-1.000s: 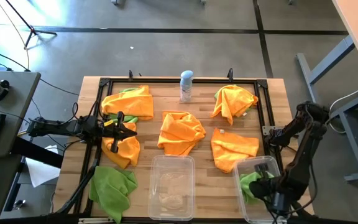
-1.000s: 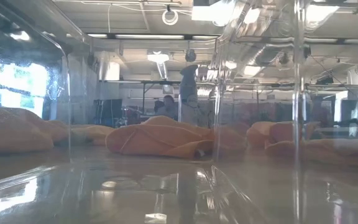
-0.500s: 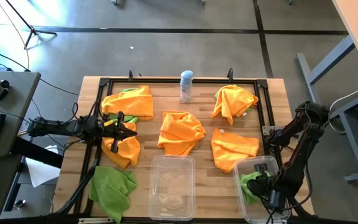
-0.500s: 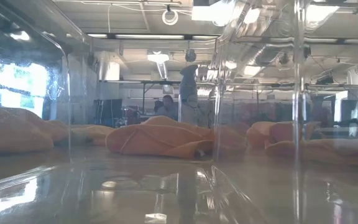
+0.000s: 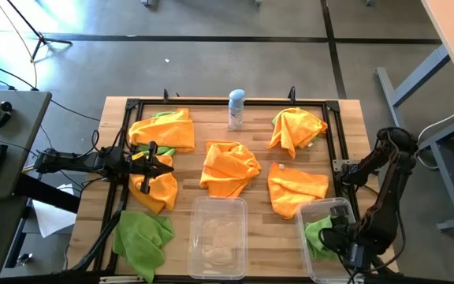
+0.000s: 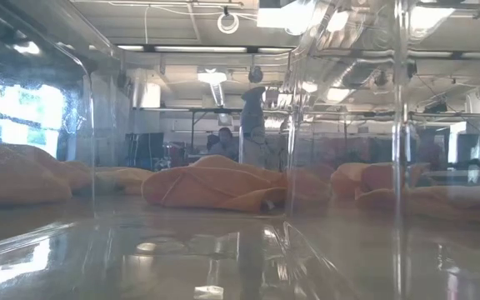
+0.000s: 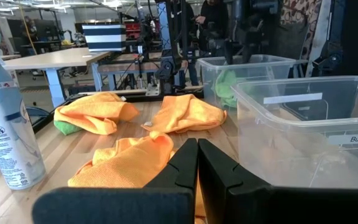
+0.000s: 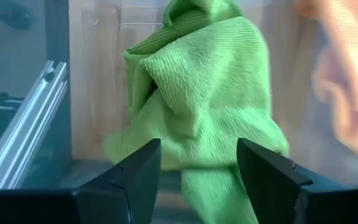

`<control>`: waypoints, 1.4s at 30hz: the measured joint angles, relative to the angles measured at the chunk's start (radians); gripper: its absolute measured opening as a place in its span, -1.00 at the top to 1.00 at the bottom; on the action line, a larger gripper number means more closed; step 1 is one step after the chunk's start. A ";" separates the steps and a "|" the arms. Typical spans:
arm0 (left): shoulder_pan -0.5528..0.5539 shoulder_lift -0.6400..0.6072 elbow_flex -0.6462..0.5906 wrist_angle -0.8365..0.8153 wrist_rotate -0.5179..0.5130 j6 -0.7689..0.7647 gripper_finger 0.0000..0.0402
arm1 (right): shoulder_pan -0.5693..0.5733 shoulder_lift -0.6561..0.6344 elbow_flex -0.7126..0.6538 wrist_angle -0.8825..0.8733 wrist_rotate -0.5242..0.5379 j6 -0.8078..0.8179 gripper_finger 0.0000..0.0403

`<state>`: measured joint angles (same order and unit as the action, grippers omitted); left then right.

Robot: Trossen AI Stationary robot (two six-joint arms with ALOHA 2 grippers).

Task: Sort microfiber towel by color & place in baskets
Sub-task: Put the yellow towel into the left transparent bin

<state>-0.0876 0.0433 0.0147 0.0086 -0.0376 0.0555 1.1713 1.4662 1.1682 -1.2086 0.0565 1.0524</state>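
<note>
Two clear baskets sit along the near edge of the table [image 5: 345, 118]: the middle basket [image 5: 217, 229] holds no towel, and the right basket [image 5: 331, 237] at the near right corner has a lime green towel [image 5: 317, 233] lying crumpled inside it. The right gripper [image 5: 336, 235] hangs just over that basket, its fingers [image 8: 135, 177] spread apart with the green cloth lying free between and beyond them, not pinched. In the right wrist view the towel rests on the clear floor of the bin, with the wood showing through.

A second green towel [image 5: 144, 237] lies bunched at the near left corner, outside either basket. Five orange towels are spread over the rest of the wood: one at the far left [image 5: 164, 130] with a bit of green showing under its far edge, one near the left edge [image 5: 158, 189], one in the middle [image 5: 228, 167], one at the far right [image 5: 295, 128], and one toward the right side [image 5: 296, 188] just beside the right basket. A white-and-blue spray can [image 5: 236, 109] stands upright at the middle of the far edge.

The left gripper [image 5: 158, 162] reaches in from the left edge over the orange towel lying there, its fingers pressed together and holding nothing, as the left wrist view shows.
</note>
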 joint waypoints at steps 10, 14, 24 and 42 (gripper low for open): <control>0.000 0.000 0.000 0.000 0.000 0.000 1.00 | 0.000 0.000 0.140 -0.102 0.168 0.045 -0.02; 0.000 0.000 0.000 0.000 0.000 0.000 1.00 | 0.000 -0.001 0.134 -0.106 0.212 0.120 0.14; 0.000 0.000 0.000 0.000 0.000 0.000 1.00 | 0.000 -0.039 0.126 -0.118 0.405 0.339 0.95; 0.000 0.000 0.000 0.000 0.000 0.000 1.00 | -0.147 -0.096 0.126 -0.069 1.129 0.518 0.99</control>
<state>-0.0876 0.0433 0.0143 0.0083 -0.0376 0.0555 1.0241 1.3705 1.2945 -1.2775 1.1855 1.5707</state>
